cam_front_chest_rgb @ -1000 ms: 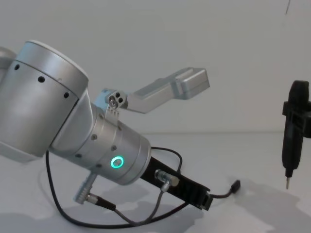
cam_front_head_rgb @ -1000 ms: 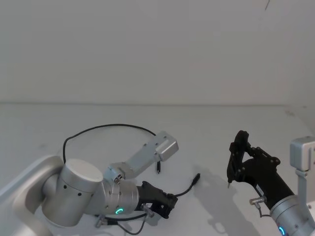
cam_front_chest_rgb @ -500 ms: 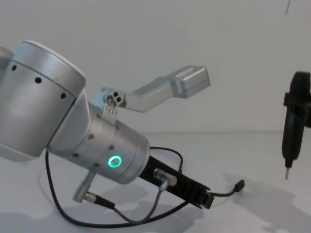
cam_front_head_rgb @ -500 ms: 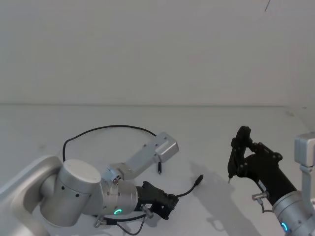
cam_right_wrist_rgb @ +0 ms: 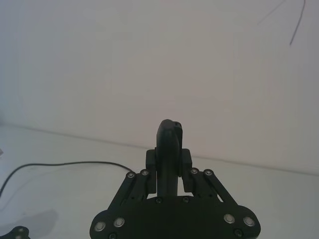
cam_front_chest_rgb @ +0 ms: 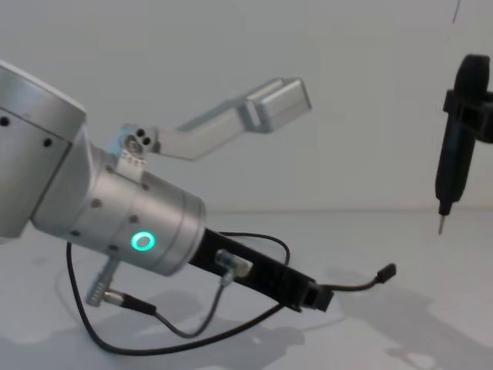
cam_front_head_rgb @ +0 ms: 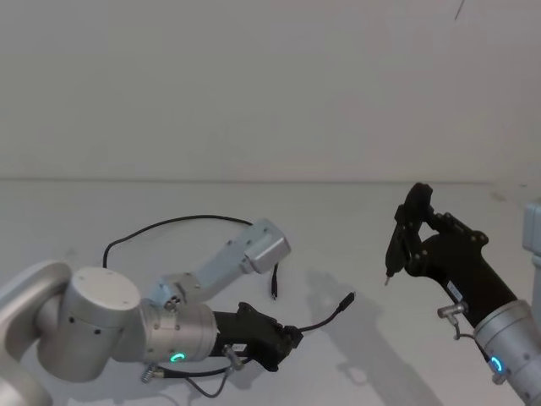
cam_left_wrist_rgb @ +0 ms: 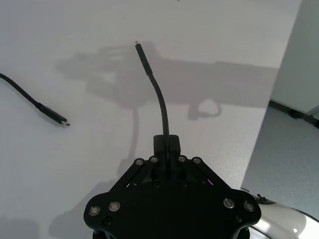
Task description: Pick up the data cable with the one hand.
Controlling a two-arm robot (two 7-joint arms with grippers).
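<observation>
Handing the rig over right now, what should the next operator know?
Left gripper: shut on the data cable near one plug; that end is off the table.
Right gripper: hangs idle in the air on the right.
Done: grasp made.
To do: raise the rest; the loop and far plug lie on the table.

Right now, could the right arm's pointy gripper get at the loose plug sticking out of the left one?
Probably yes. The plug of the data cable juts from the left gripper into open air, and the right gripper hangs above and beyond it with nothing between them.
</observation>
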